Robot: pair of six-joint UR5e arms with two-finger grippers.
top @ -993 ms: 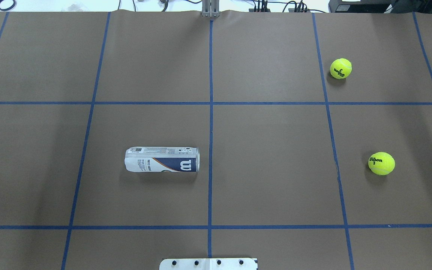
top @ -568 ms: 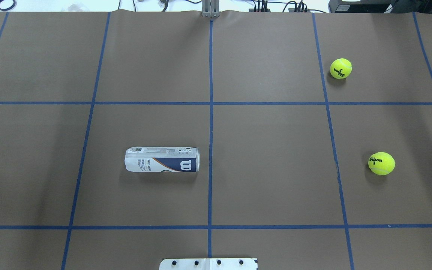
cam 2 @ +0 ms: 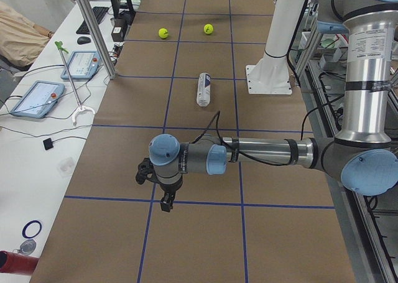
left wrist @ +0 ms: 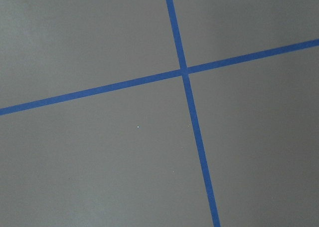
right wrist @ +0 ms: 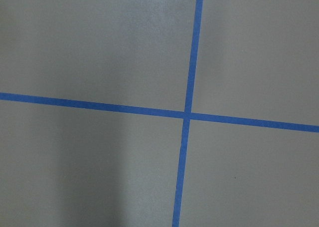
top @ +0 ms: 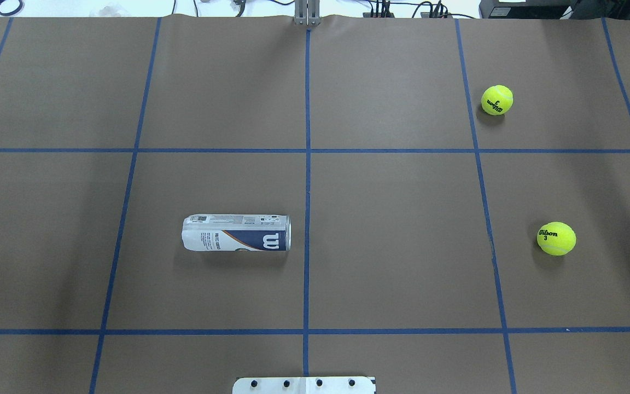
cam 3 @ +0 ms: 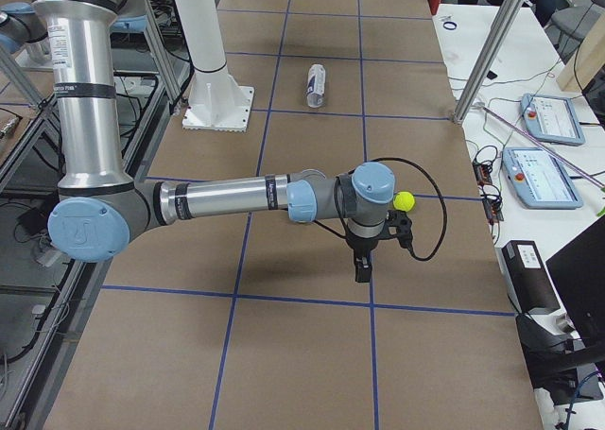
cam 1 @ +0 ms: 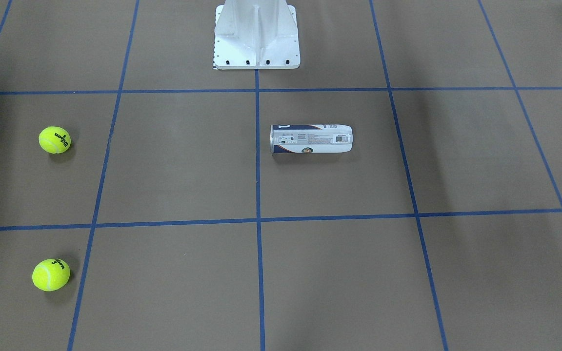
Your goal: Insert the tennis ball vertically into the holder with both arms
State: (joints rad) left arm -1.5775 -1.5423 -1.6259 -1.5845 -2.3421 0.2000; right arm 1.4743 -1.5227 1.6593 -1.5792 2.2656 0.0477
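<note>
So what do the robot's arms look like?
The left arm and right arm match: shiny silver tubes, grey joints and round light-blue caps. The left gripper and right gripper are small, black and boxy. A thin black cable loops along each arm to its gripper.

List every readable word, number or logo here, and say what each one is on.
"Wilson" and "3": far tennis ball.
"Wilson" and "3": near tennis ball.
"W": navy label of the holder.
The holder's other print: too small to read.
</note>
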